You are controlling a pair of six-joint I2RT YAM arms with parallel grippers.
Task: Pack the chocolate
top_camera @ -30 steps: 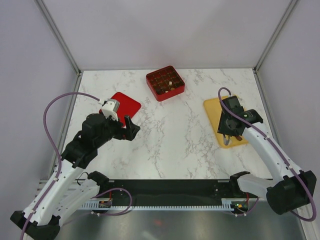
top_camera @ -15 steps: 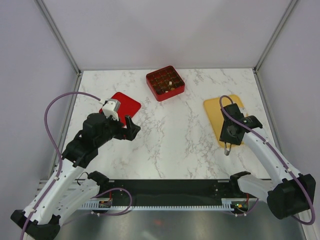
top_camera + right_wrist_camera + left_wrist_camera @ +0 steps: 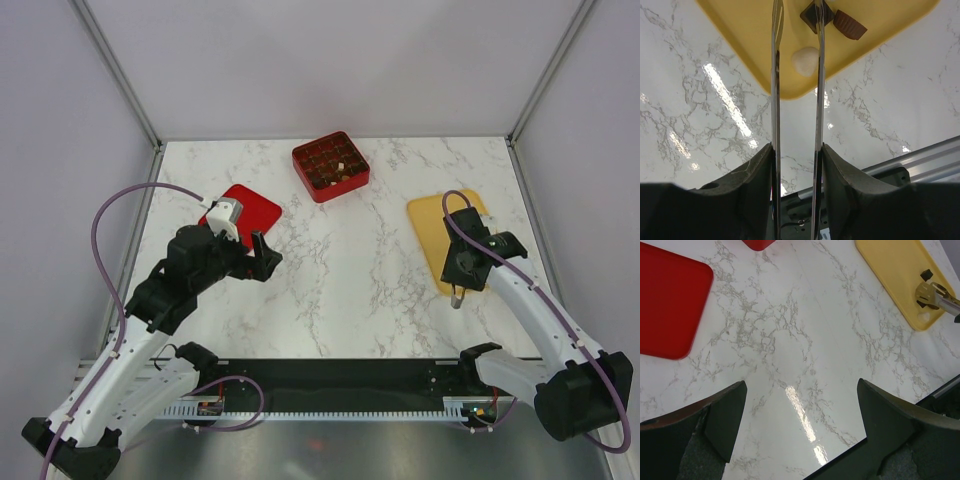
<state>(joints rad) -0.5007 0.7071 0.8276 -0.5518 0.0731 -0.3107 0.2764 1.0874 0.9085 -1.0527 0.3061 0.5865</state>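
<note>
My right gripper holds long thin tongs, tips apart and holding nothing, above the yellow tray. The chocolate lies there, below the tips. I should straddle one piece, then squeeze gently. My left gripper waits wide open.

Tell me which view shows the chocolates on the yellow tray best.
Right wrist: chocolates lie close-up on the yellow tray, colours distinct. Left wrist shows only small specks there; in the top external view the right arm hides them.
</note>
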